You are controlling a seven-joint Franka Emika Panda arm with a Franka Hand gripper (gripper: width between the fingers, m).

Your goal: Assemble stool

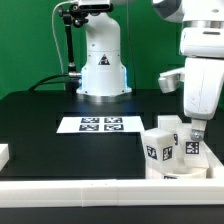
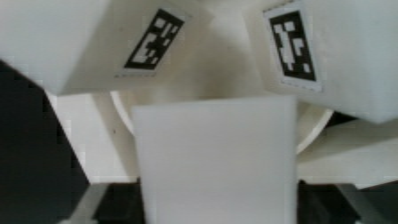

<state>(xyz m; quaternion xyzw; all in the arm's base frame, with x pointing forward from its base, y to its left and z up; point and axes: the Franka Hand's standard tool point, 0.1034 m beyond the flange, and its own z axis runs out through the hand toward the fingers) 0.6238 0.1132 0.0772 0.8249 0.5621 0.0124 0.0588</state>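
Running along the near edge of the black table, a long white rail (image 1: 60, 192) fronts the scene; just behind it, at the exterior view's right, the stool (image 1: 172, 150) is taking shape. Its round seat (image 1: 178, 172) lies flat against the rail, and short tagged legs (image 1: 157, 146) stand on it, long axes slanted, leaning outward. The Panda's gripper (image 1: 197, 133) hangs directly over the rightmost leg (image 1: 193, 146), fingertips at its top. The fingers are still open around it, closing to grip it; the wrist view shows only a pale leg (image 2: 210, 160) filling the frame over the seat's curved rim (image 2: 93, 135). By the look of it, a leg is being seated or screwed home. Next comes turning it snug without tilting. Farther back lies the marker board (image 1: 99, 125).
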